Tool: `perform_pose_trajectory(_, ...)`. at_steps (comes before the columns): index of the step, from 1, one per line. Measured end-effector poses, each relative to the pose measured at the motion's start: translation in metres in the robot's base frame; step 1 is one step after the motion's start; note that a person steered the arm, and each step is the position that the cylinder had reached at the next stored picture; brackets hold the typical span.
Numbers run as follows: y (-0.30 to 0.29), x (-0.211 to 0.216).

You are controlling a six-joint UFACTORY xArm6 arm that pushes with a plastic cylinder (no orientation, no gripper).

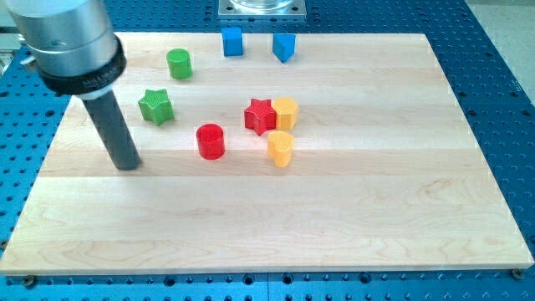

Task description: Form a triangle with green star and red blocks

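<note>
The green star (pixel 155 107) lies on the wooden board (pixel 334 209) at the view's upper left. The red cylinder (pixel 211 140) stands to its lower right, near the middle. The red star (pixel 260 115) lies right of the cylinder and a little higher, touching a yellow block on its right side. My tip (pixel 128 165) rests on the board below and left of the green star, well left of the red cylinder, touching no block.
A green cylinder (pixel 178 63) stands above the green star. Two blue blocks (pixel 232 41) (pixel 284 47) sit near the board's top edge. A yellow hexagonal block (pixel 286 112) touches the red star; a yellow heart-like block (pixel 281 149) lies just below it.
</note>
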State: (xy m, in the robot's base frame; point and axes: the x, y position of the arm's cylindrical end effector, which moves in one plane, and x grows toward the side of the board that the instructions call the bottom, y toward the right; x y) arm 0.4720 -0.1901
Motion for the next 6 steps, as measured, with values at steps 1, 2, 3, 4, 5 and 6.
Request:
perform_pose_trajectory(1, 0.033, -0.039)
perform_pose_trajectory(2, 0.047, -0.064)
perform_pose_trajectory(3, 0.069, -0.064)
perform_pose_trajectory(4, 0.127, -0.064)
perform_pose_trajectory(5, 0.15, -0.059)
perform_pose_trajectory(6, 0.151, -0.034)
